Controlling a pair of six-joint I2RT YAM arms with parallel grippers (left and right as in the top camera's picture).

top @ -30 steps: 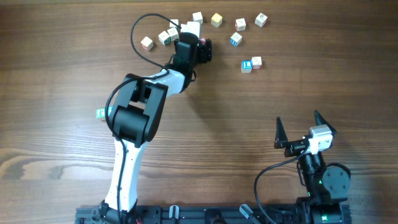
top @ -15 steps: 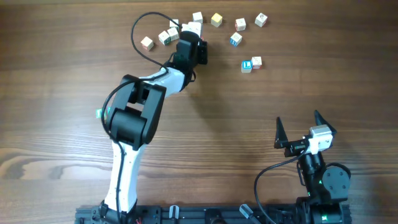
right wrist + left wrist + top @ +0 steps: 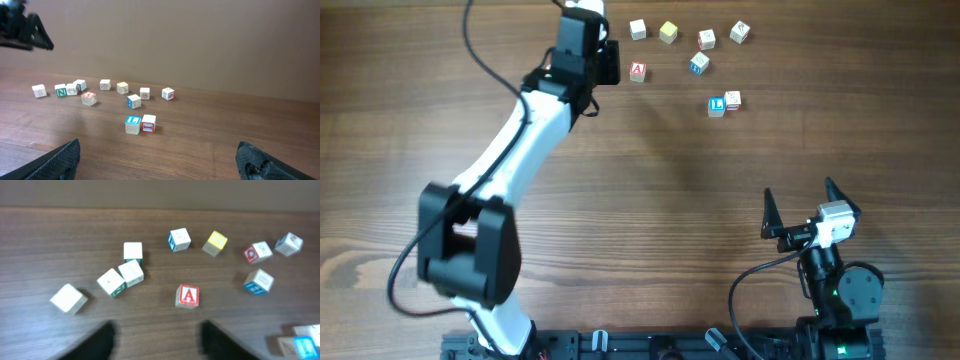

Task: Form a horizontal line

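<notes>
The white-and-black left arm (image 3: 535, 110) stretches to the far edge of the dark wood counter (image 3: 650, 220), its tip cut off there. Small pale wooden letter cubes (image 3: 668, 32) lie loose along that edge. A red-A cube (image 3: 638, 71) sits nearest the arm, and a blue-faced cube (image 3: 718, 105) touches a red-faced cube (image 3: 732, 100). The right pincer (image 3: 799, 188) stands spread near the near right corner.

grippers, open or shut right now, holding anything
left gripper: open, holding nothing
right gripper: open, holding nothing
</notes>
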